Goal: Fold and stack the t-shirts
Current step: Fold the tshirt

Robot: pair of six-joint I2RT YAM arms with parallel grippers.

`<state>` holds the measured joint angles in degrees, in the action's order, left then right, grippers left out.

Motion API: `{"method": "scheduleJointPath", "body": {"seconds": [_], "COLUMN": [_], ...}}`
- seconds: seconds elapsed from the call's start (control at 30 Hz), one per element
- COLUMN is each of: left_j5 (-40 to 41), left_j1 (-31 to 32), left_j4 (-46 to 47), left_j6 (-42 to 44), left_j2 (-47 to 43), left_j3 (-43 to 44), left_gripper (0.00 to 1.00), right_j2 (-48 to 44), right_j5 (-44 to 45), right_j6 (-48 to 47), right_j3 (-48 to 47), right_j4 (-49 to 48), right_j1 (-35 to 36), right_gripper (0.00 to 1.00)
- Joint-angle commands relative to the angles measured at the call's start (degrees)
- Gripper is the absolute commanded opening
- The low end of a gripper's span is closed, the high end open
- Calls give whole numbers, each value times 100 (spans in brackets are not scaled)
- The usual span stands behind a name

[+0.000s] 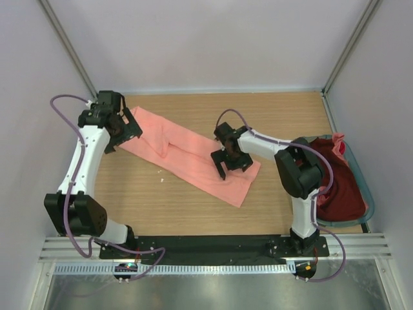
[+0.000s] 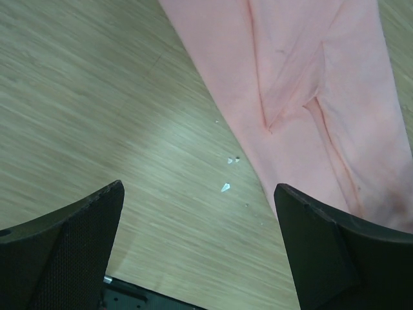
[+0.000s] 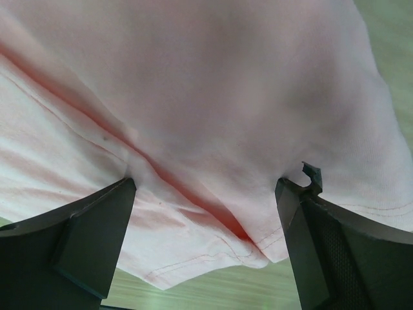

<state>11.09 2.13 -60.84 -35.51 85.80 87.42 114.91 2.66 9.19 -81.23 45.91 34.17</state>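
Salmon-pink t-shirt (image 1: pixel 193 158): lies flat on the table (image 1: pixel 161 206), doubled into a long band. Its long axis runs diagonally from far-left to near-right.
Cloth: soft matte knit with stitched hems and a V-shaped sleeve crease near the left end.
Right jaws: spread wide directly above the band's near-right end, with cloth beneath them and nothing pinched.
Left jaws: spread wide and empty at the far-left end. The shirt edge lies toward their right side, with bare wood below.
Nearer arm: each stands at one end, so a two-arm fold looks likely.
Maroon t-shirt (image 1: pixel 339 187): heaped in the grey-teal basket (image 1: pixel 365 194) at right, beside another salmon piece (image 1: pixel 337 143).
Table surface: pale wood grain with a few white specks (image 2: pixel 225 187).
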Motion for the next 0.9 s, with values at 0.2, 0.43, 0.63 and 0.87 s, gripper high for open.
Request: {"method": "scheduleJointPath", "body": {"seconds": [0.2,0.43,0.63,0.87], "left_j5": [306,166,-46,1149], "left_j1": [-20,-20,6,533], "left_j4": [-279,-253,230,-6], "left_j6": [-264,-290,-351,-851], "left_j2": [-1065,-944,-92,1762], "left_j3": [-796,-876,-735,503], "left_gripper": [100,97,91,90], "right_j2": [-215,-732,-1059,-1796], "right_j5": [-80,831,557,813], "right_j6": [1971,1640,1314,971], "right_j3": [197,-1498,-1458,-710], "right_j4": [32,655,1112,1069], "right_j1": [2145,2489,1753,740], "right_gripper": [100,100,100,100]}}
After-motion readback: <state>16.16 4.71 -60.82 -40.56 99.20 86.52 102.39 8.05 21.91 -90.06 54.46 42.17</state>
